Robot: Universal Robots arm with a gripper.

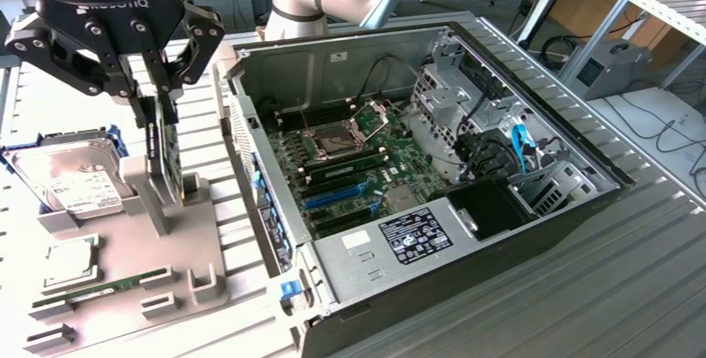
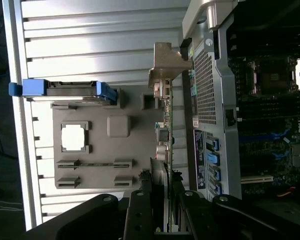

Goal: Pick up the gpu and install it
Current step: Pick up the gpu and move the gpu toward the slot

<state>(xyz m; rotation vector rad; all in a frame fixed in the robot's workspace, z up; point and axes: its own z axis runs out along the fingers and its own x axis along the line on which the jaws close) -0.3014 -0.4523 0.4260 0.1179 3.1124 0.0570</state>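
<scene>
**A:** Ribbed aluminium, that counter [image 1: 617, 292]. The biggest thing on it is the open computer case [image 1: 320, 69], which lies on its side. It is sheet steel, with the green motherboard bared.

**B:** And next to it?

**A:** A matte grey moulded tray [image 1: 121, 308] of slots, pockets and posts, just beside the case's perforated wall. The black gripper [image 1: 158, 118] hangs over the tray edge that faces the case. A silver hard drive [image 1: 72, 183] with a white label sits in a blue carrier at a tray corner away from the case.

**B:** The jaws?

**A:** Clamped on the gpu [image 1: 168, 155] at its upper edge, one finger on each flat face.

**B:** Describe the card.

**A:** Thin and flat, standing upright on edge by a grey post along that case-side tray edge. The wrist view catches it edge-on as a green board strip with small metal connectors. A bent silver bracket [image 2: 166, 62] sits at the end away from the fingers [image 2: 142, 205].

**B:** Lifted or seated?

**A:** I can't tell. The post hides its lower edge, and its broad faces barely show.

**B:** Smaller bits?

**A:** A narrow green RAM stick [image 1: 105, 286] lies in slots. A square silver chip [image 1: 66, 260] rests in a pocket between the stick and the drive.
</scene>
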